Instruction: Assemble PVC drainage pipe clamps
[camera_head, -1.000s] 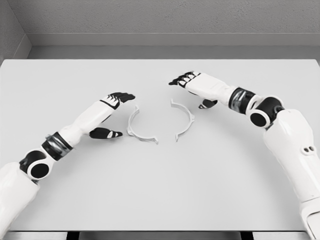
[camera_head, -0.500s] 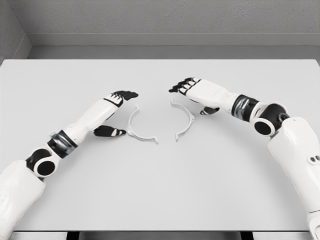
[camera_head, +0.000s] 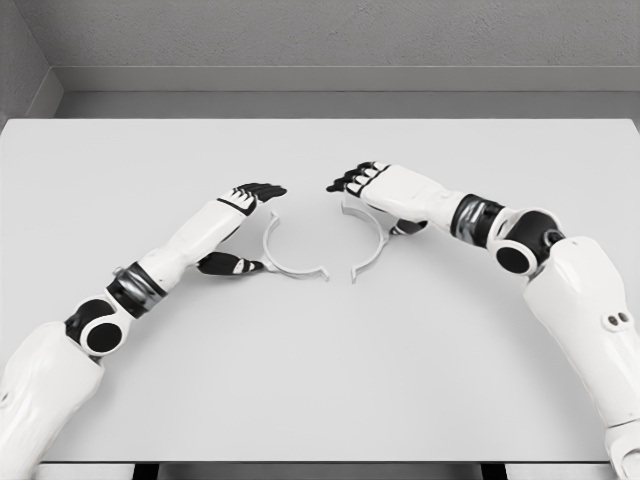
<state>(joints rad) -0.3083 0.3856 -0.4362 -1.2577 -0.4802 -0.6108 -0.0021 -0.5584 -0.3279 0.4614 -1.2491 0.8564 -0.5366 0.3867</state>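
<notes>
1. Two white half-ring clamp pieces lie flat on the surface (camera_head: 320, 380), their open sides facing each other with a small gap between them.
2. The left clamp half (camera_head: 290, 250) sits just right of the left hand (camera_head: 240, 225), whose fingers (camera_head: 262, 189) are spread and hold nothing; its thumb lies beside the piece's near-left edge.
3. The right clamp half (camera_head: 372, 240) lies directly under the right hand (camera_head: 385, 190), its fingers likewise relaxed and empty.
4. Each hand is nearest its own half, so closing the gap likely means pushing both inward.
</notes>
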